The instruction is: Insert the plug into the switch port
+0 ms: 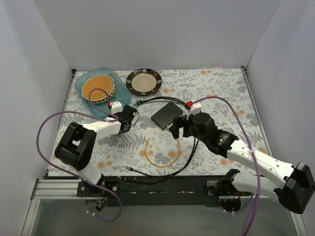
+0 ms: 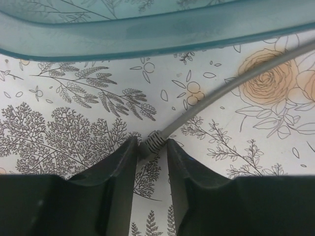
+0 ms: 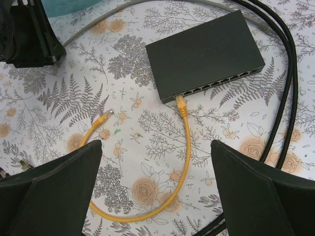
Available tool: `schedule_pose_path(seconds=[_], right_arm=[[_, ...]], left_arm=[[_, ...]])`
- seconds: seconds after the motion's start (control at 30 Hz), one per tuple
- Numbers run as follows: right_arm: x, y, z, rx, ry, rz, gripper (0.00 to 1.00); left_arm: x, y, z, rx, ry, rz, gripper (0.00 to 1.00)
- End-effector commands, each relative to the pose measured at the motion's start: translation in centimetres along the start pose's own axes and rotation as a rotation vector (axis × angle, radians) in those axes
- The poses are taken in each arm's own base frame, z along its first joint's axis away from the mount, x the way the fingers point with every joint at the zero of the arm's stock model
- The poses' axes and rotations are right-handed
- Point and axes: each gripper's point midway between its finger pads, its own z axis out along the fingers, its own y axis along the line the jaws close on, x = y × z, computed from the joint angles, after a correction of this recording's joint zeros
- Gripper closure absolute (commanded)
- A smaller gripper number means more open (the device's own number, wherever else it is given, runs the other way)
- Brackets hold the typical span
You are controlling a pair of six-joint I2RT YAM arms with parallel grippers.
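The dark grey switch box (image 3: 204, 51) lies flat, its port row (image 3: 221, 83) along the near edge; it also shows in the top view (image 1: 166, 115). A yellow cable (image 3: 186, 147) loops on the cloth. One plug (image 3: 181, 103) sits with its tip in a port at the row's left end. The other plug (image 3: 105, 117) lies free. My right gripper (image 3: 156, 145) is open wide and empty, above the loop just short of the box (image 1: 179, 129). My left gripper (image 2: 151, 143) is closing on the ribbed end of a grey cable (image 2: 155, 140), left of the box (image 1: 129, 118).
A teal tray (image 1: 84, 78) with a plate stands at the back left, close to the left gripper, its rim in the left wrist view (image 2: 147, 34). A dark-rimmed plate (image 1: 144, 81) is beside it. Black cables (image 3: 290, 73) curve round the box's right side and along the near table (image 1: 162, 172).
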Motion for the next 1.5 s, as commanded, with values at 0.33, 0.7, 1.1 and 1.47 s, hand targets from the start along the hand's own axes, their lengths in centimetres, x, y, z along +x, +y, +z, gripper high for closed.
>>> schedule_pose_path(seconds=[0.33,0.7,1.1,1.47], right_arm=[[-2.7,-0.1,-1.4,0.016,-0.070,-0.019,0.03],[-3.5,0.4,-1.6,-0.018,-0.090,-0.070,0.03],[-5.7,3.1,-2.9,-0.156,-0.142,-0.124,0.03],[-11.4,7.0,-8.4,-0.377,-0.324,-0.441,0.02]], left_arm=[[5.5,-5.3,-4.2,0.428,0.276,0.157,1.00],[-4.2,-10.1,-16.3,0.888,0.057,0.085,1.00],[-5.8,-11.0,-24.7,1.260,-0.005,0.145,1.00],[-2.7,-12.2,-29.0,1.523,0.126,0.336,1.00]])
